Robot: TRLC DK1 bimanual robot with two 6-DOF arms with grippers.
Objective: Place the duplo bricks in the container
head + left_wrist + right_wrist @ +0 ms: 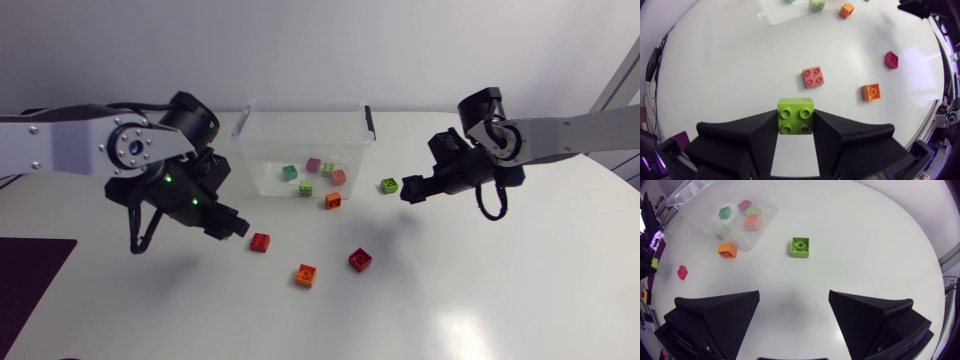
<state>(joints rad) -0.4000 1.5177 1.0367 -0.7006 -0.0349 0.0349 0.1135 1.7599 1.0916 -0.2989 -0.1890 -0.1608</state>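
Note:
My left gripper [796,125] is shut on a lime green duplo brick [796,115], held between its fingertips above the table. In the head view this gripper [230,225] hangs left of a red brick [260,241]. An orange brick [306,275] and a dark red brick [360,259] lie nearer the front. The clear container [248,140] holds several small bricks. Another orange brick [333,200] lies at its front wall. My right gripper [410,193] is open, with a second lime brick [800,247] on the table ahead of its fingers [725,310].
A dark mat [30,275] lies at the table's front left corner. In the left wrist view the red brick [813,77], orange brick [871,92] and dark red brick [891,59] lie ahead of the gripper.

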